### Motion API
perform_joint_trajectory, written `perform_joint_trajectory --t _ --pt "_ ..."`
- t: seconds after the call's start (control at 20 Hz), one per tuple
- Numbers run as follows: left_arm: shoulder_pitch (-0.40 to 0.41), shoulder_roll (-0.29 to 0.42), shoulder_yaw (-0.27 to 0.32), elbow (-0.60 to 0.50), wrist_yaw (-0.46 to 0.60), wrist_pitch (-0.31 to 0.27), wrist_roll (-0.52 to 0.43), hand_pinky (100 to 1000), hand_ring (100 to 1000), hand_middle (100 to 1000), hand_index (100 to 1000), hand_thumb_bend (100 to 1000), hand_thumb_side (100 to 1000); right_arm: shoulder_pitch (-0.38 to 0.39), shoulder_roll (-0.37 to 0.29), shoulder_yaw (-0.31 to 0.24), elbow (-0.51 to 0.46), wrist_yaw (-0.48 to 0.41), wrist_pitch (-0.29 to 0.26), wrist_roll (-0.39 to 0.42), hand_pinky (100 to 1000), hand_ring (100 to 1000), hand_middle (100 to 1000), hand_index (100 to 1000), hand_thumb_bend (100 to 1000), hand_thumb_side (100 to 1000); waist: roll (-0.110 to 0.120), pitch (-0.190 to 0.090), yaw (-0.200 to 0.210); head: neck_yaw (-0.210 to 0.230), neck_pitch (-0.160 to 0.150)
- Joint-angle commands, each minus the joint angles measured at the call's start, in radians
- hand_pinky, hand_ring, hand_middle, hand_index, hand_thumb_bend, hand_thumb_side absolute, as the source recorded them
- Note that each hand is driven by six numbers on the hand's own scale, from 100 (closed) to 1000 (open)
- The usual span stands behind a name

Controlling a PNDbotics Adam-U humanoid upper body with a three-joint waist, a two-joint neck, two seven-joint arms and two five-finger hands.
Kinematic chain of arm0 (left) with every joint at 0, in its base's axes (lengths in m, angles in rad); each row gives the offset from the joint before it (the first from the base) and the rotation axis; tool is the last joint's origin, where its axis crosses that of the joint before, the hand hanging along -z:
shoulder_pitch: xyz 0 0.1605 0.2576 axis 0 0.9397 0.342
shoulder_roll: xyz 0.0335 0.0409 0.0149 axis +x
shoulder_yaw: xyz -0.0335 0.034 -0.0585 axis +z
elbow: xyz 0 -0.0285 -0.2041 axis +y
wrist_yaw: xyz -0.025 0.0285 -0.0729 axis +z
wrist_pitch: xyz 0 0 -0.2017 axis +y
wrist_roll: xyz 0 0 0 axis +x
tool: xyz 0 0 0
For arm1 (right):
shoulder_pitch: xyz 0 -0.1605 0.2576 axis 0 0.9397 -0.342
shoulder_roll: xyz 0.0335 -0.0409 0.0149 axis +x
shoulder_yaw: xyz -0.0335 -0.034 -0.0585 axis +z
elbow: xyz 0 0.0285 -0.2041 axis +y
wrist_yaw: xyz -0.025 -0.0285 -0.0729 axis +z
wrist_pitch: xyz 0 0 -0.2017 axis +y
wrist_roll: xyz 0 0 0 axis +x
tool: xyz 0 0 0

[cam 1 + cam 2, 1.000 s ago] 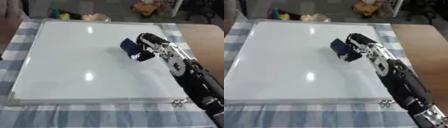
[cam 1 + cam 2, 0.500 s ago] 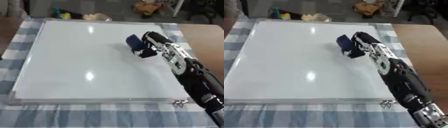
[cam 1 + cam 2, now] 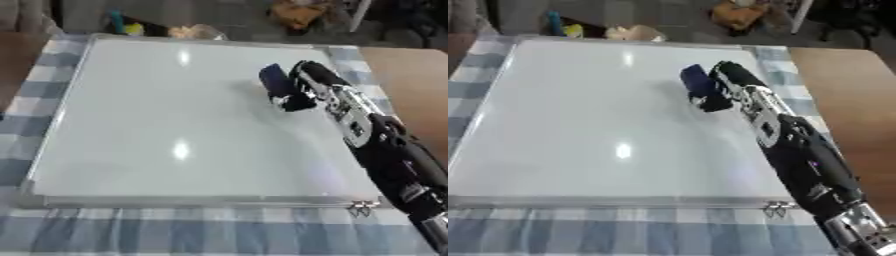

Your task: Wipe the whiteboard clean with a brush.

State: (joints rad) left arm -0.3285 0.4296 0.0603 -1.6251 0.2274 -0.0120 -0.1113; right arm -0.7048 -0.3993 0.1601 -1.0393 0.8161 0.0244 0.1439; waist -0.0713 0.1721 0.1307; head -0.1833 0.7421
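Note:
A large whiteboard [image 3: 175,125] with a silver frame lies flat on a blue-and-white checked cloth. Its surface looks white, with only light glare spots. My right hand [image 3: 311,90] reaches in from the lower right and has its fingers curled round a dark blue brush [image 3: 278,85], which rests on the board's upper right part. The brush also shows as a dark blue block [image 3: 702,86] in the right eye view. My left hand is in no view.
A checked tablecloth [image 3: 192,232] covers the table around the board. A brown tabletop [image 3: 850,100] lies bare at the right. Clutter sits beyond the board's far edge: a yellow-green item [image 3: 131,28] and a pale lump [image 3: 194,32]. A metal clip [image 3: 360,209] is at the board's near right corner.
My right hand with the brush has slid up the board, away from me and slightly right. The camera has also shifted a little.

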Motion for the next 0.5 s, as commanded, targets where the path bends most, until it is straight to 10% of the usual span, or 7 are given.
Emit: perform_joint_trajectory --t 0.05,0.5 --pt "-0.018 0.013 0.008 -0.017 -0.001 -0.005 -0.001 545 514 571 691 662 949 -0.024 -0.021 -0.015 0.006 0.017 0.009 -0.012 490 504 473 275 182 442 0.004 -0.012 0.001 -0.002 -0.008" --pt "-0.018 0.014 0.008 -0.016 -0.002 -0.004 -0.001 545 513 570 691 662 949 -0.028 -0.029 -0.026 0.042 0.076 0.037 -0.014 509 516 483 277 197 455 0.001 -0.008 0.004 -0.002 -0.006"
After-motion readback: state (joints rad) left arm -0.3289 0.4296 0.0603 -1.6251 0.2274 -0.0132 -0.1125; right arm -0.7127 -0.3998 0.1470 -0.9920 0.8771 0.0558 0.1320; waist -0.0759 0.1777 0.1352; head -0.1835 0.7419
